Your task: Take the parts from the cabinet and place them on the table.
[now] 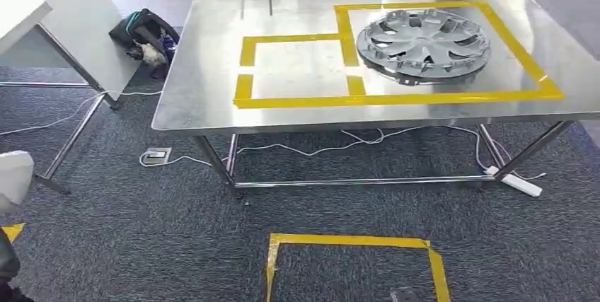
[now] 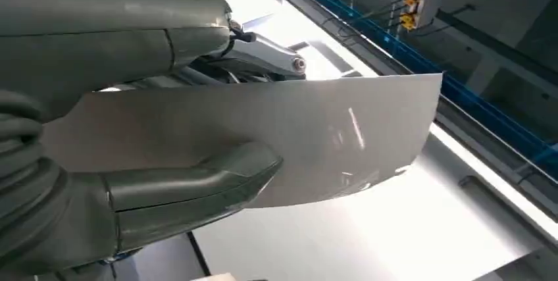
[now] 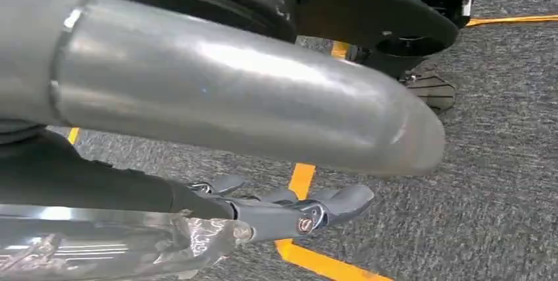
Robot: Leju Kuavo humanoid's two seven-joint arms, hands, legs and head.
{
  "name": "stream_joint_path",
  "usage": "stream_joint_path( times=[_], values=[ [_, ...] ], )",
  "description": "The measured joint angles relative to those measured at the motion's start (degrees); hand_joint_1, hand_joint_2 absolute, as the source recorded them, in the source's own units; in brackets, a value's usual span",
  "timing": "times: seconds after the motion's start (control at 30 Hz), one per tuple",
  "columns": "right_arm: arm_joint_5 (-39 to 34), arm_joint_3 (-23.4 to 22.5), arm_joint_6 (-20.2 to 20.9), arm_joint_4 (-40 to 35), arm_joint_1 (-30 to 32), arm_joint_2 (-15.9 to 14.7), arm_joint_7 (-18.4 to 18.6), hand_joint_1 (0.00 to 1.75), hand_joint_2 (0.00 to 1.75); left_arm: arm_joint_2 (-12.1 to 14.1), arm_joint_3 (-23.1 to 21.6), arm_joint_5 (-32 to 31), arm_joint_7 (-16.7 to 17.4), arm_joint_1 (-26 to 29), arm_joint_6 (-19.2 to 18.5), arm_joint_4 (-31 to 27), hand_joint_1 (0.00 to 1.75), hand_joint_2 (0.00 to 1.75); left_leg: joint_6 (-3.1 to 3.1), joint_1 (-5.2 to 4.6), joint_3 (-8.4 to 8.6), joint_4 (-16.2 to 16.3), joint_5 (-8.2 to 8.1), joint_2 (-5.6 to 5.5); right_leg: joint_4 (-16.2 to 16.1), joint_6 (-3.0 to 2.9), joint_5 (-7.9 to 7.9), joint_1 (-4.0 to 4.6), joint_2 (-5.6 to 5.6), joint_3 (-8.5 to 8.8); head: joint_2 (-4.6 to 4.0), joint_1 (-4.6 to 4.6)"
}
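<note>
Carrying a part toward the surface looks like the step in hand. Nearest, in the left wrist view, the left hand [image 2: 131, 129] grips a thin, pale sheet [image 2: 296, 136] with the thumb across one face and darker fingers behind the other; the sheet stands well out past the hand. The right hand [image 3: 289, 212] hangs low over the grey carpet [image 3: 500, 182] and a yellow tape line, fingers loosely extended and apart, nothing in them as far as I can tell. Farther off in the head view, a taped square [image 1: 354, 263] marks the floor before the steel surface [image 1: 205, 68]. A grey wheel cover [image 1: 423, 42] already lies inside the larger taped frame; the smaller frame [image 1: 297, 68] beside it is bare. Next, I judge, the sheet must be brought over that smaller frame and lowered flat.
</note>
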Motion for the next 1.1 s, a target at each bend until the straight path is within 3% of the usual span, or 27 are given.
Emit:
stream_joint_path(
  times=[0.07,0.1,0.13,0.23,0.3,0.33,0.4,0.43,0.47,0.5,0.57,0.6,0.63,0.67,0.73,0.8,0.83,0.9,0.93,0.97,1.0,1.1],
  values=[
    [0.00,0.00,0.00,-0.02,-0.04,0.02,-0.02,0.00,0.00,0.00,0.00,0.02,0.00,-0.01,0.00,-0.02,1.75,1.75,0.54,-0.10,3.49,-8.91,5.92,0.02,-0.02,0.25,-0.61,0.00,0.16,1.02,0.00,0.00],
    [0.00,0.00,0.00,0.00,-0.01,0.02,-0.09,0.00,0.00,0.02,0.00,0.02,0.00,-0.03,0.00,0.00,1.75,1.75,0.88,-0.21,4.76,-11.92,6.73,0.14,-0.09,0.52,-0.91,0.00,0.15,0.45,0.00,-0.02],
    [0.00,0.00,0.00,0.00,-0.14,0.02,-0.09,0.00,0.00,0.00,0.00,0.02,0.00,-0.05,-0.04,-0.04,1.75,1.75,1.04,-0.45,5.64,-13.60,5.70,0.10,0.18,1.01,-1.34,0.38,0.30,0.99,0.00,-0.02],
    [0.00,0.00,0.00,0.00,-0.08,0.02,-0.09,0.00,0.00,0.02,0.00,0.04,0.00,0.01,-0.09,-0.04,1.75,1.75,1.64,-0.54,5.38,-13.77,5.29,-0.06,-0.68,1.88,-1.30,0.21,0.00,0.97,0.00,0.18],
    [0.00,0.02,0.00,-0.02,-0.15,0.00,-0.15,0.00,0.00,0.00,0.00,0.02,0.00,0.04,-0.09,-0.04,1.75,1.75,2.32,0.06,6.51,-14.65,5.26,-0.01,1.00,2.59,-2.48,0.36,-0.16,0.70,-0.02,0.50],
    [0.00,0.02,0.00,-0.02,-0.18,0.00,-0.17,0.00,0.00,0.00,0.00,0.02,0.00,-0.01,-0.09,-0.04,1.75,1.75,2.67,0.07,6.74,-14.65,5.03,0.06,4.43,2.69,-4.31,0.35,-0.15,-1.02,0.00,0.70],
    [0.02,0.02,0.00,-0.02,-0.09,0.00,-0.15,0.00,0.00,0.04,0.02,0.02,0.00,0.00,-0.11,-0.04,1.75,1.75,3.00,0.00,7.16,-14.64,4.49,0.13,14.12,2.99,-8.01,0.21,-0.16,-6.42,0.00,0.81],
    [0.00,0.02,0.00,-0.02,0.02,0.00,-0.15,0.00,0.00,0.02,0.02,0.04,0.00,0.01,-0.09,-0.04,1.75,1.75,3.03,-0.01,7.44,-14.61,4.23,0.11,17.05,3.10,-8.40,0.22,-0.16,-8.40,0.00,0.79],
    [0.02,0.02,0.00,-0.02,0.10,0.00,-0.13,0.00,0.00,0.02,0.02,0.04,0.00,0.11,-0.11,-0.04,1.75,1.75,2.97,0.00,7.87,-14.61,3.91,0.03,17.26,3.16,-7.18,0.20,-0.17,-9.18,0.00,0.87],
    [0.02,0.02,0.00,-0.02,0.12,0.00,-0.09,0.00,0.00,0.02,0.00,0.04,0.00,0.11,-0.11,-0.04,1.75,1.75,2.88,0.03,8.48,-14.61,3.50,-0.05,14.81,3.21,-4.63,0.16,-0.17,-8.52,0.00,0.85],
    [0.00,0.02,-0.02,-0.02,0.08,0.00,0.00,0.00,0.00,0.00,0.00,0.04,0.00,0.11,-0.13,-0.04,1.75,1.75,2.46,0.16,10.05,-14.61,2.49,-0.12,4.84,3.11,1.85,0.04,-0.20,-4.53,0.00,0.87],
    [-0.02,0.00,-0.02,0.00,0.13,0.00,0.13,0.00,0.00,0.02,0.02,0.04,0.00,0.08,-0.24,-0.04,1.75,1.75,2.08,0.09,10.42,-14.62,1.96,-0.10,1.89,3.14,2.58,0.01,-0.19,-3.11,0.00,0.94],
    [-0.09,0.02,-0.02,0.00,0.06,0.00,0.15,0.00,0.00,0.02,0.02,0.07,0.00,-0.01,-0.35,-0.04,1.75,1.75,1.63,-0.29,10.38,-14.13,1.58,-0.29,0.59,2.83,1.79,0.09,-0.05,-1.91,0.00,0.98],
    [-0.18,0.02,-0.02,0.00,-0.13,0.00,0.22,0.00,0.00,0.02,0.02,0.02,0.00,-0.07,-0.50,-0.02,1.75,1.75,1.42,-0.28,10.29,-14.23,1.71,-0.26,1.00,2.25,1.63,0.15,-0.03,-2.29,0.00,0.72],
    [-0.42,0.00,0.02,0.00,0.01,0.00,0.17,0.00,0.00,-0.09,-0.31,-0.31,0.00,-0.75,-0.66,0.11,1.75,1.75,1.12,-0.12,10.31,-14.62,1.67,-0.26,1.06,1.65,1.27,0.42,-0.01,-2.51,0.00,0.66],
    [-0.44,-0.02,0.11,-0.02,0.01,0.00,0.20,0.00,0.00,-0.04,-0.85,-1.09,0.00,-0.98,-0.61,0.11,1.75,1.75,0.40,-0.09,10.19,-13.51,0.67,-0.07,0.39,0.90,1.20,-0.06,-0.02,-1.72,0.00,0.47],
    [-0.42,-0.02,0.18,-0.02,-0.06,-0.02,0.44,0.00,0.00,-0.04,-1.11,-1.25,0.00,-1.00,-0.55,0.13,1.75,1.75,0.12,-0.05,8.59,-10.57,-0.65,-0.01,0.27,0.57,0.99,-0.11,-0.02,-1.49,0.00,-0.13],
    [-0.44,-0.02,0.20,-0.02,-0.04,-0.02,0.68,0.00,0.00,0.00,-1.55,-1.25,0.00,-1.22,-0.28,0.24,1.75,1.75,-0.21,0.07,3.20,-1.51,-4.16,0.00,0.27,0.10,0.64,-0.08,-0.06,-1.27,0.00,-0.02],
    [-0.44,-0.02,0.24,-0.02,0.03,-0.04,0.63,0.00,0.00,0.07,-2.01,-1.14,0.00,-1.41,0.07,0.37,1.75,1.75,-0.29,0.07,0.41,2.57,-5.03,0.00,0.28,0.01,0.40,-0.06,-0.09,-1.08,0.00,-0.02],
    [-0.44,-0.02,0.24,-0.02,0.07,-0.04,0.52,0.00,0.00,0.11,-2.41,-1.14,0.00,-1.52,0.29,0.53,1.75,1.75,-0.26,0.07,-0.89,3.55,-4.12,0.01,0.28,0.04,0.17,-0.05,-0.06,-0.78,0.00,0.00],
    [-0.44,-0.02,0.24,-0.02,0.09,-0.07,0.41,0.00,0.00,0.20,-2.69,-1.14,0.00,-1.66,0.35,0.68,1.75,1.75,-0.11,0.06,-0.74,1.95,-1.68,0.01,0.28,0.09,-0.12,-0.04,0.03,-0.32,0.00,-0.04],
    [-0.46,-0.02,0.24,-0.02,0.05,-0.07,0.15,0.00,0.00,0.39,-3.43,-0.90,0.00,-2.36,0.37,1.20,1.75,1.75,0.73,0.01,3.84,-10.65,7.23,0.05,0.23,0.57,-1.14,-0.05,0.25,1.21,0.00,-0.04]
  ],
)
